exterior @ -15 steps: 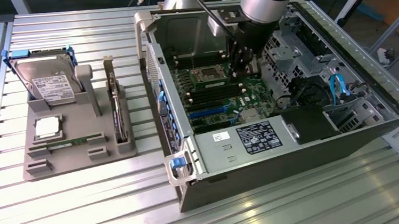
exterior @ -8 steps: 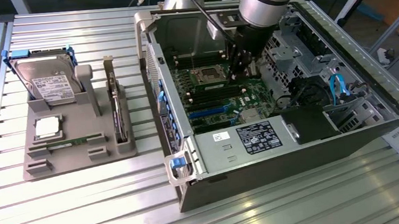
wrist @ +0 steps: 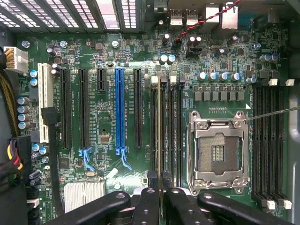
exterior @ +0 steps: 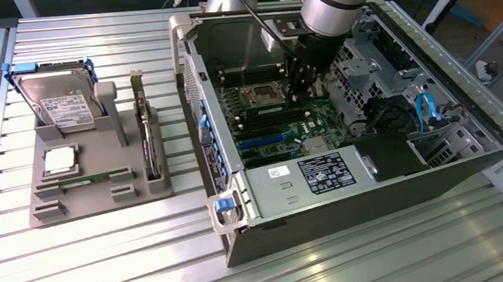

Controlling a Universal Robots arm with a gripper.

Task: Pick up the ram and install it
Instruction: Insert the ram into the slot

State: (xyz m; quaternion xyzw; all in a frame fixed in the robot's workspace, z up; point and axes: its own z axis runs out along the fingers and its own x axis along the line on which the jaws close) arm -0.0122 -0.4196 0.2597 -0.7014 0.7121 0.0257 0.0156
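My gripper (wrist: 161, 191) is down inside the open computer case (exterior: 226, 45), just over the motherboard (wrist: 108, 122). Its two black fingers (wrist: 149, 199) are shut on the ram (wrist: 160, 131), a thin green stick seen edge-on. The ram stands upright along one of the black memory slots beside the open processor socket (wrist: 218, 154). Whether it is pressed fully home I cannot tell. In the exterior view the gripper (exterior: 306, 88) hangs over the slots by the socket (exterior: 261, 93). A second green stick (exterior: 92, 176) lies in the grey holder (exterior: 103, 200).
The grey holder at the exterior view's left also carries a hard drive (exterior: 60, 102), a square silver chip (exterior: 59, 159) and a dark card on edge (exterior: 146, 142). More memory slots (wrist: 269, 140), a drive cage (exterior: 367, 64) and cables (exterior: 424, 110) crowd the case.
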